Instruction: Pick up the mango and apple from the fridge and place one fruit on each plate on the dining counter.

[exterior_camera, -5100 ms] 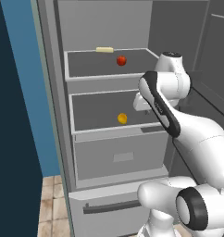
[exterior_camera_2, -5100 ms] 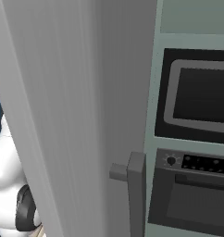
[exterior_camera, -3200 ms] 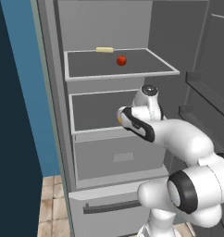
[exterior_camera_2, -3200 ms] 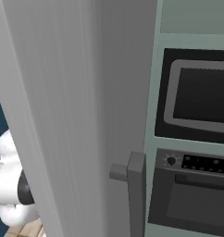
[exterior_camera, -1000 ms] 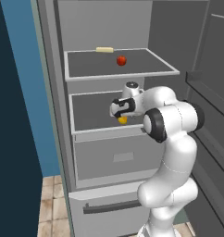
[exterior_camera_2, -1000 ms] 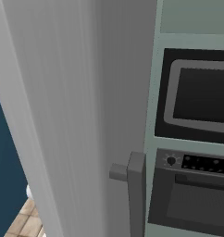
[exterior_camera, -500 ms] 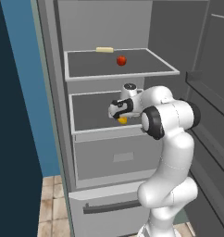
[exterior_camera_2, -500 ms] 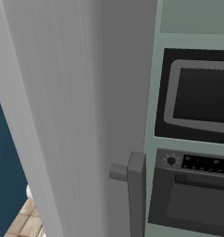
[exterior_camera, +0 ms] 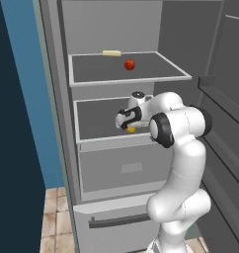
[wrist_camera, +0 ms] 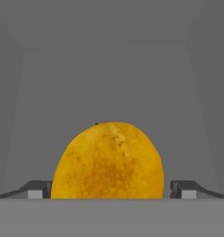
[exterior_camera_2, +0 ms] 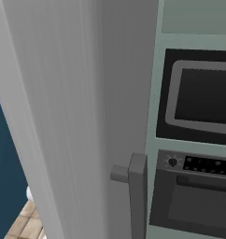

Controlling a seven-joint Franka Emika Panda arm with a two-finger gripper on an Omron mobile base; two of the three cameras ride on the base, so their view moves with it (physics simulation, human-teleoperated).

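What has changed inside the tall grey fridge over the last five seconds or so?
The white arm swung in from the right, bringing its open gripper to the small yellow-orange mango on the middle shelf; the fruit now sits between the fingertips, not yet clamped. The glossy red apple and pale yellow stick on the upper shelf stayed put.

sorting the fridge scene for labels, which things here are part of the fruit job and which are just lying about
Part of the job:
- mango, on the middle shelf between the open fingers
- apple, on the top shelf
- fridge, door open

Just lying about:
- pale yellow stick at the back of the top shelf
- built-in oven and the dark screen above it
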